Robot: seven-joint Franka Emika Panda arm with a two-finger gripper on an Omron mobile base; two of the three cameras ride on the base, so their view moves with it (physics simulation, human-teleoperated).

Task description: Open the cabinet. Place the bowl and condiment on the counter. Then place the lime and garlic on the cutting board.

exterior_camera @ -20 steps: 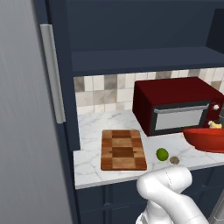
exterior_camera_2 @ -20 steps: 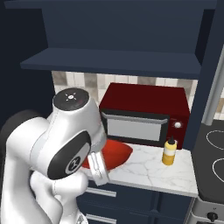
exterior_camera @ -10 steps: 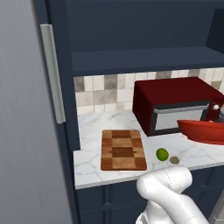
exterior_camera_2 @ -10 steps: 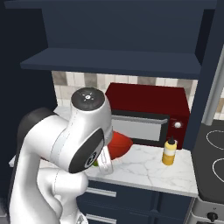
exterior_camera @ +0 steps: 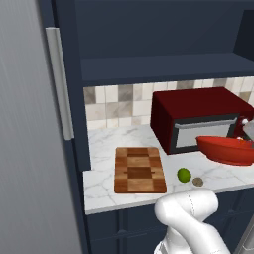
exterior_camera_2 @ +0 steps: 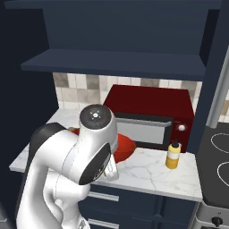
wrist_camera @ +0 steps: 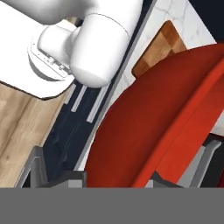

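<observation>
Above the counter (exterior_camera: 106, 191), in front of the microwave (exterior_camera: 198, 116) and well right of the cutting board (exterior_camera: 139, 169), the bowl (exterior_camera: 225, 150) is gripped by its rim in the gripper (wrist_camera: 118, 175) and should be lowered level, clear of the lime (exterior_camera: 184, 174) and garlic (exterior_camera: 198, 181).

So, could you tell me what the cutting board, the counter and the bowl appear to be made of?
The cutting board looks like wood, matte, in light and dark brown blocks. The counter looks like white marble or a marble-look stone, judging by its grey veining. The bowl is red with a smooth sheen, so glazed ceramic or plastic; the pictures leave that open.
</observation>
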